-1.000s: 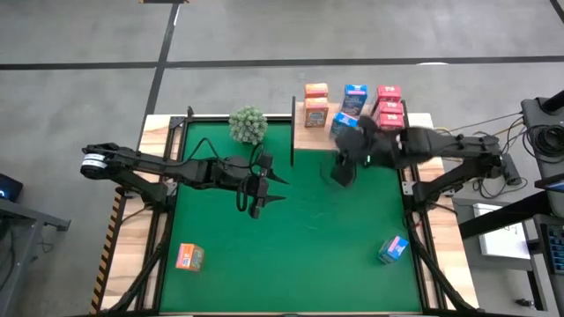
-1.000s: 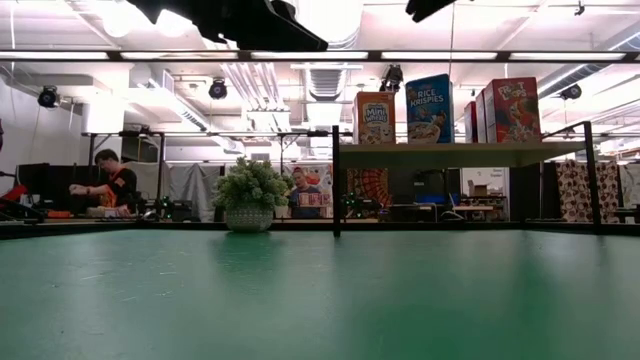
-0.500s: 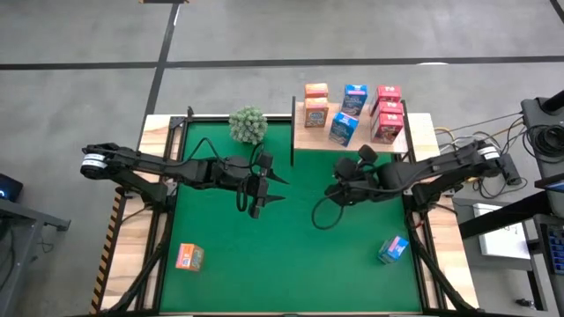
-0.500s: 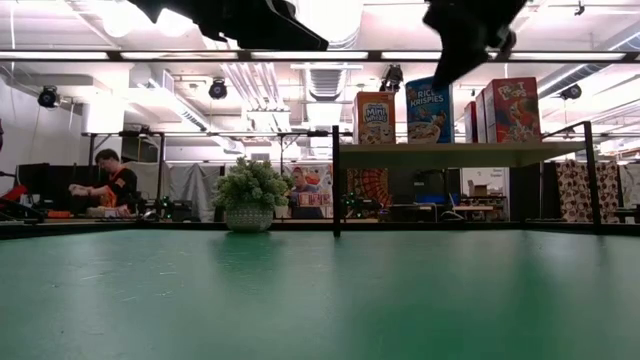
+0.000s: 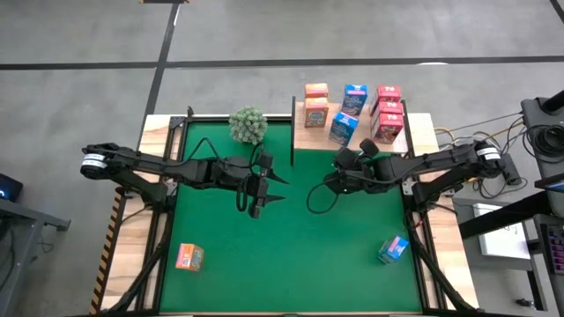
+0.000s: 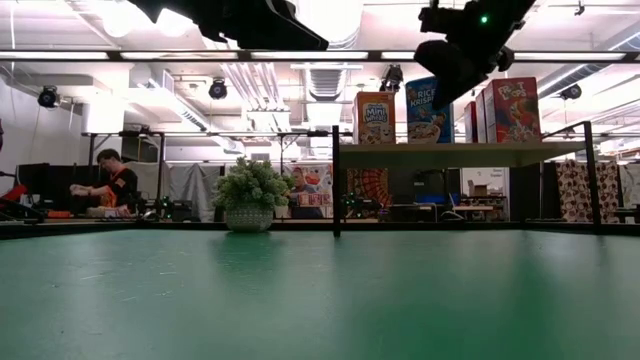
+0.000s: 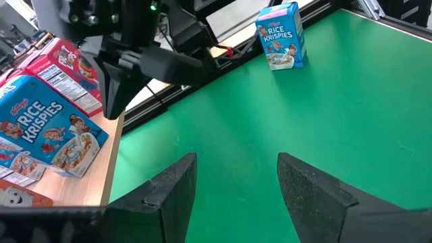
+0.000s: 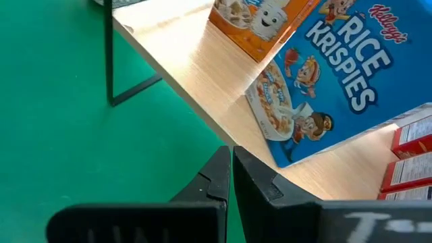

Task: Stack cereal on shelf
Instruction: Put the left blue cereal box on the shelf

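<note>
The shelf (image 5: 317,136), a light board with black posts, stands at the table's far right. On it stand orange (image 5: 315,113), blue (image 5: 354,97) and red (image 5: 388,110) cereal boxes; the nearest blue box (image 8: 331,81) sits askew. A blue box (image 5: 393,249) and an orange box (image 5: 189,256) stand on the green mat. My right gripper (image 5: 335,176) hangs shut above the mat just in front of the shelf's near edge, holding nothing. My left gripper (image 5: 264,189) hovers open over the mat's middle, with nothing between its fingers.
A round green plant (image 5: 248,124) in a pot stands at the mat's far edge, left of the shelf's black post (image 5: 293,132). A black cable loop (image 5: 313,201) hangs under the right arm. Beyond the table a person (image 6: 112,180) sits far off.
My right gripper has come down from high above the shelf's near edge to a spot low in front of it, tipping and rolling on the way; in the low view it has dropped into the picture from above. The boxes on the shelf have stayed in place.
</note>
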